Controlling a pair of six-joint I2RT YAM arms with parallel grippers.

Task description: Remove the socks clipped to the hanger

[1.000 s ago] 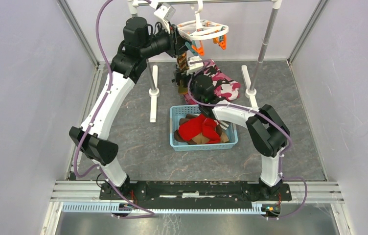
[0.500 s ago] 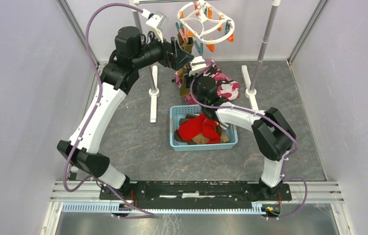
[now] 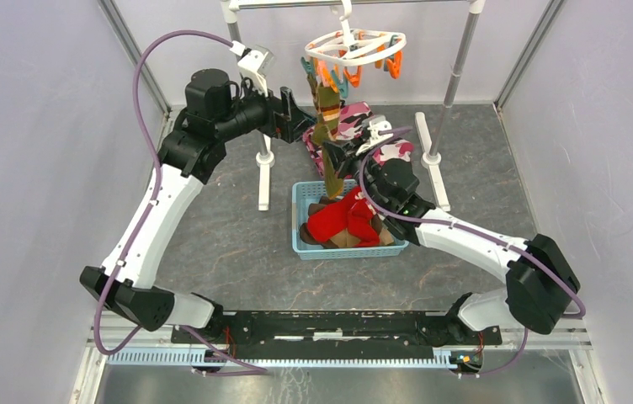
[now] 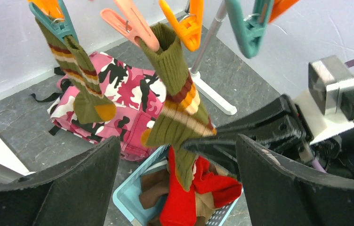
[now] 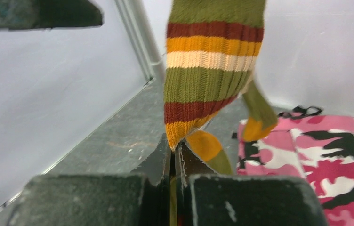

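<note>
The white hanger hangs from the rail with orange and teal clips. Two olive striped socks stay clipped to it. A pink clip holds one sock, which hangs down over the basket. My right gripper is shut on that sock's lower part; the top view shows this gripper just above the basket. A teal clip holds the other striped sock. My left gripper is open, left of the socks, with nothing between its fingers.
A light blue basket under the hanger holds red and brown socks. A pink camouflage cloth lies behind it. The metal rail stand's posts and white feet flank the basket. Grey walls close in both sides.
My left gripper opened and drew back left from the hanger. My right gripper shut on the striped sock and pulled toward the basket. The hanger swung and settled back.
</note>
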